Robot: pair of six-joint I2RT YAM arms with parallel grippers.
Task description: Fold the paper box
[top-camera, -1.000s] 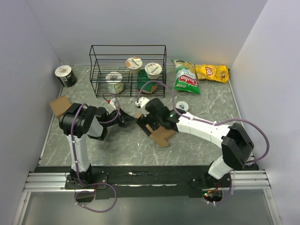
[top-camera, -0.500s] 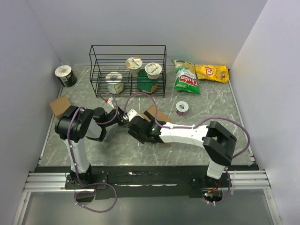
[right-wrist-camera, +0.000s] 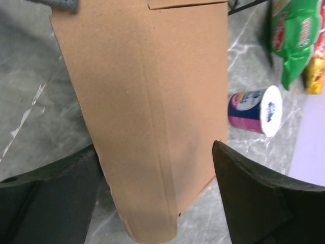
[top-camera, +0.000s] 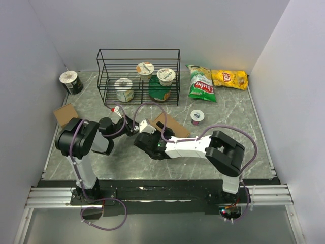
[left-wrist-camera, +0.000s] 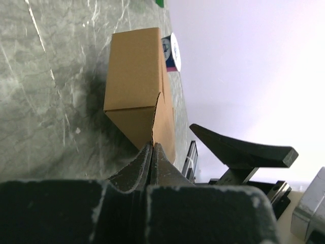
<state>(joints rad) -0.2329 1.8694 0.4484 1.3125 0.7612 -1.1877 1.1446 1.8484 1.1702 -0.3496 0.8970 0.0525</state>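
Showing plain brown unprinted card, the paper box (right-wrist-camera: 147, 117); creased lengthwise.

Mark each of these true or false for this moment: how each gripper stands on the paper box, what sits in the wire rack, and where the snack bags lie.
1. The left gripper is shut on a thin edge of the paper box. True.
2. The right gripper is clamped shut on the paper box. False: its jaws stand open, one finger on either side of the box.
3. Three lidded cups sit in the wire rack. True.
4. The green snack bag and the yellow snack bag lie inside the wire rack. False: both lie outside it, to its right.
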